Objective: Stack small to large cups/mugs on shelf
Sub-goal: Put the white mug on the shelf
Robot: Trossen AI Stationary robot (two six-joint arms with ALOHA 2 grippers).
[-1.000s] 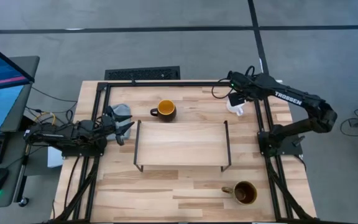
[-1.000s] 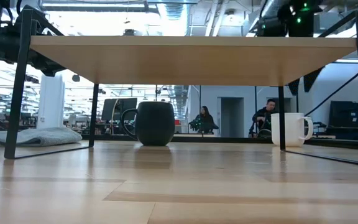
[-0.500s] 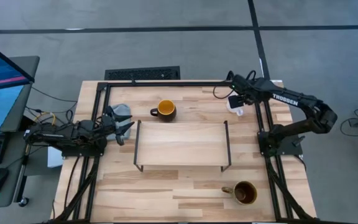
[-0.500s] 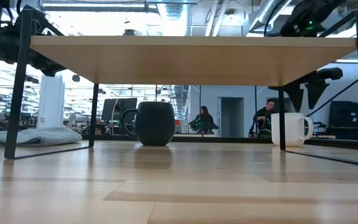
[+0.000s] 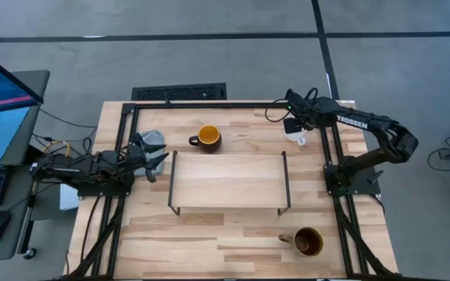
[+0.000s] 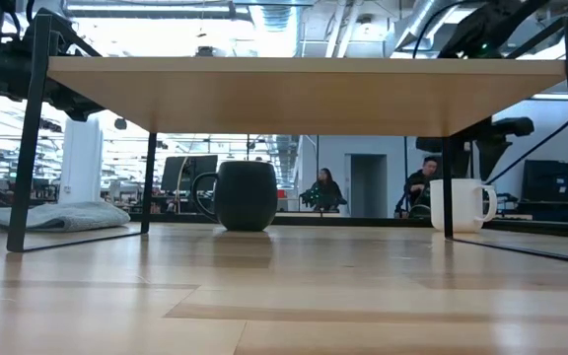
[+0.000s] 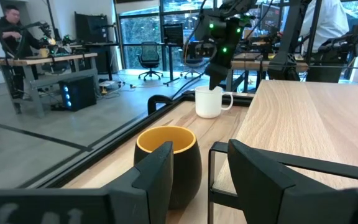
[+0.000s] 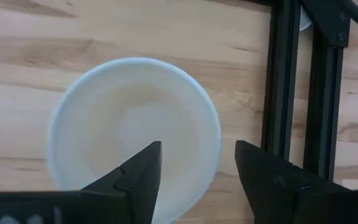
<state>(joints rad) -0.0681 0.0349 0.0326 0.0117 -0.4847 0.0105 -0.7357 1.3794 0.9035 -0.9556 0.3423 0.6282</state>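
The right gripper hangs directly above the white mug at the counter's 1 o'clock corner, fingers parted with one over the mug's hollow and one outside its rim, holding nothing; a slightly skewed descent could catch the rim and tip or push the mug toward the black frame rail just beside it, and a thin wall pinch might slip on the lift; room there is tight, with rail and counter edge both close; the shelf at centre is bare, offering open landing space, though its wire legs stand in the path; the dark mug sits at 11 o'clock, the olive-brown mug at 5 o'clock; the left gripper waits at 9 o'clock, open and empty, beside a grey cloth.
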